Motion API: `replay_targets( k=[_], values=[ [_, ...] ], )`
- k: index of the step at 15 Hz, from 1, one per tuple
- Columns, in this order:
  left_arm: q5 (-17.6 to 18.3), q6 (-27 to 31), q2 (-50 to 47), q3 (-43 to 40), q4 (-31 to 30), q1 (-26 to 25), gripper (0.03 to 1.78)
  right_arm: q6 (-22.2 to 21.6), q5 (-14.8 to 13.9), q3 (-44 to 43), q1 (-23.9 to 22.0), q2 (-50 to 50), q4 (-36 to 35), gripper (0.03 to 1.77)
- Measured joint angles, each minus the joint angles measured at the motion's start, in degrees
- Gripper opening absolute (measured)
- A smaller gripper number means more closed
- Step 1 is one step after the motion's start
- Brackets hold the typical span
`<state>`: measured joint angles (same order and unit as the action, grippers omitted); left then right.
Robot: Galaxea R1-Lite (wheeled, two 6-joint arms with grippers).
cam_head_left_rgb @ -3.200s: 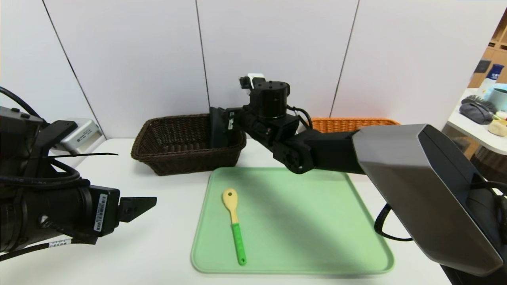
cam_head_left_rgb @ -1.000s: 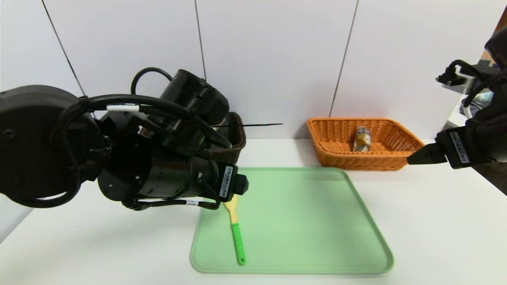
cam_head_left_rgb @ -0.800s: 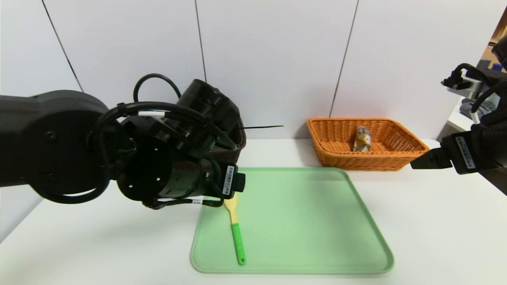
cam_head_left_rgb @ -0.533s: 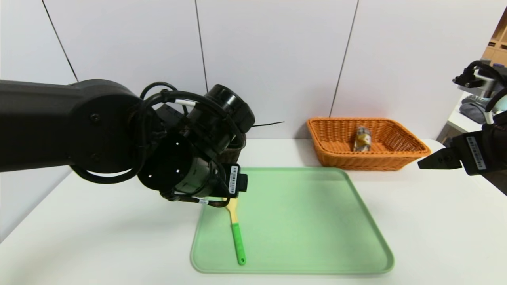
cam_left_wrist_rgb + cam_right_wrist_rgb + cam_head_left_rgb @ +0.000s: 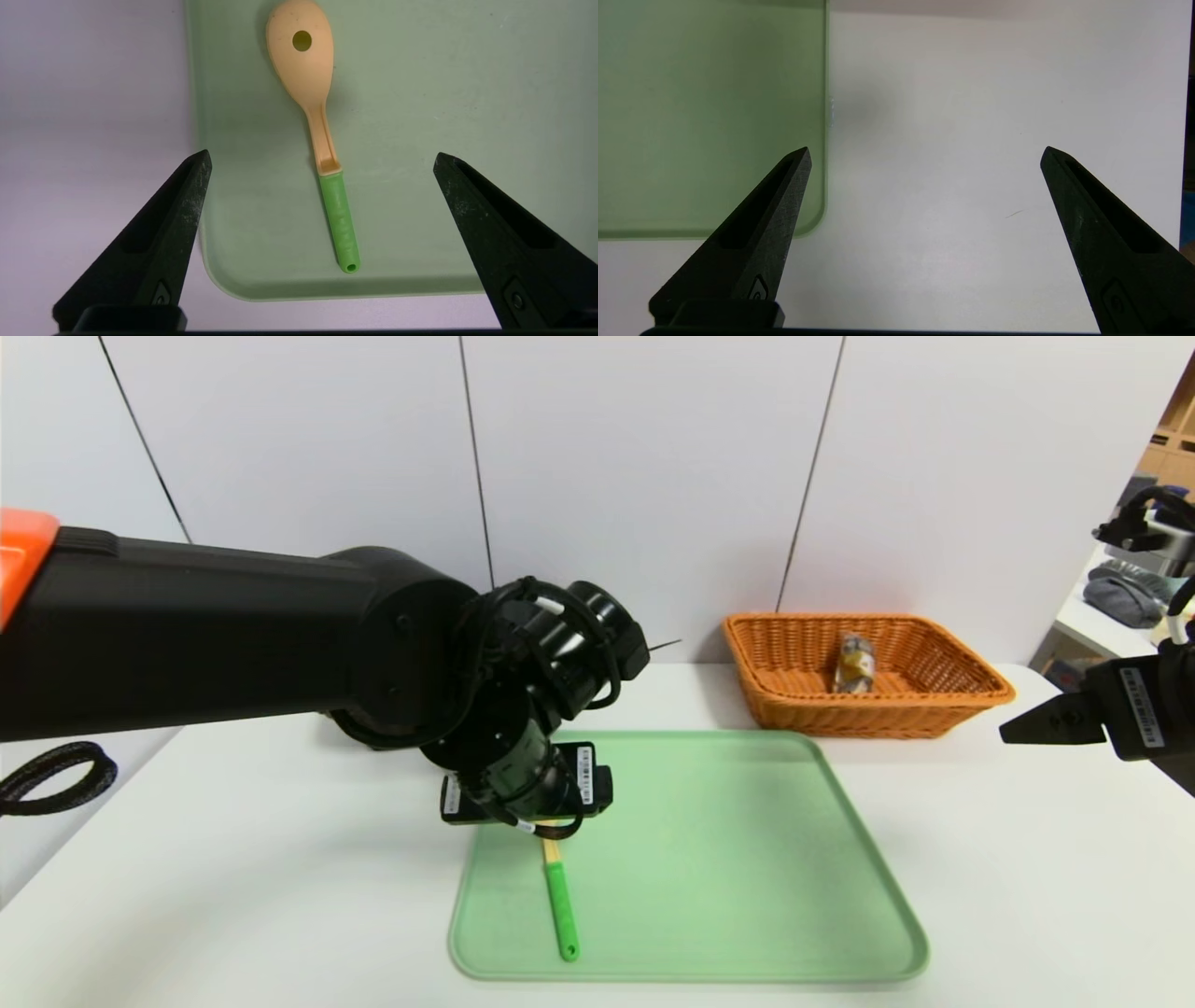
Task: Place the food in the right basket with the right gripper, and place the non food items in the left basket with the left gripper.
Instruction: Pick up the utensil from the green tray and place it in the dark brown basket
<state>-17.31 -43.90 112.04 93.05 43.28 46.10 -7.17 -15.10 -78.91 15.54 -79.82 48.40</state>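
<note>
Green handle: we record the spoon (image 5: 324, 140) lying flat on the tray, its bright green handle toward the near edge and ending in an open tube mouth.
Spoon bowl: we note a pale yellow oval with one round hole through it, joined to the handle by a narrow grooved neck; in the head view the left wrist hides the bowel end, so only the neck and handle (image 5: 558, 905) show.
Tray: we see a pale green tray (image 5: 747, 859) with rounded corners and a low raised rim on the white table (image 5: 243, 896); the spoon sits close to the tray's left side.
Left gripper: we find the left gripper (image 5: 322, 158) above the spoon, pointing down at it, with its black pointed jaws spread wide to either side of the neck and clear of the spoon.
Right gripper: we find the right gripper (image 5: 924, 154) at the right edge of the head view, over bare table beside the tray's right corner, jaws spread wide and holding nothing.
Right basket: we see the orange-tan woven basket (image 5: 971, 695) beyond the tray's far right corner, near the wall.
Food: we see a small dark roll in clear wrap with a yellow label (image 5: 852, 663) inside the right basket.
Left basket: we cannot see it; the left arm covers that area.
</note>
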Motion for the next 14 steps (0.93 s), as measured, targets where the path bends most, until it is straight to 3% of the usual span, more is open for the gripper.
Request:
replay_targets(
  k=[4, 14],
  values=[
    [0.15, -3.32, 2.73, 0.41, -0.06, -0.02, 1.69, 0.00, 0.20, 0.41, 0.07, 0.22, -0.17, 1.69],
    [3.01, -4.67, 6.25, 1.10, 1.21, -0.18, 1.69, 0.00, 1.39, 0.91, 0.09, 0.09, -0.16, 1.69]
  ],
)
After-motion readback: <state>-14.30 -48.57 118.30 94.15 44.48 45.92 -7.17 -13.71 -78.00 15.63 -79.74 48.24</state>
